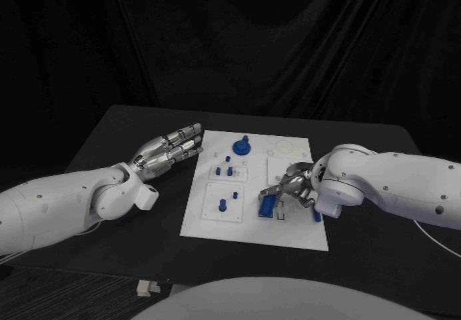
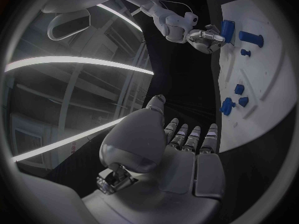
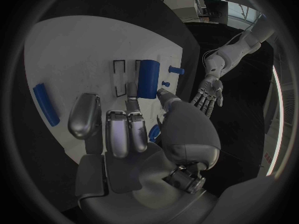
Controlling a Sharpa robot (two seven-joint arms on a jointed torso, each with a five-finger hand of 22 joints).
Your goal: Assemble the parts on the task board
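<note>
The white board (image 1: 252,230) lies flat in the middle of the black table (image 1: 125,127). On it we see small blue parts: a round knobbed piece (image 1: 242,145) near the far edge, short pegs (image 1: 224,171) standing in a raised oblong plate, two more pegs in a second plate nearer us, and a slim bar (image 3: 46,104) lying loose by the right edge. The right hand (image 1: 288,188) rests over the board's right half, its fingers (image 3: 117,132) curled beside a blue block (image 1: 266,207); we cannot tell whether they grip it. The left hand (image 1: 171,151) hovers off the board's left edge, fingers (image 2: 191,137) straight and slightly apart, holding nothing.
</note>
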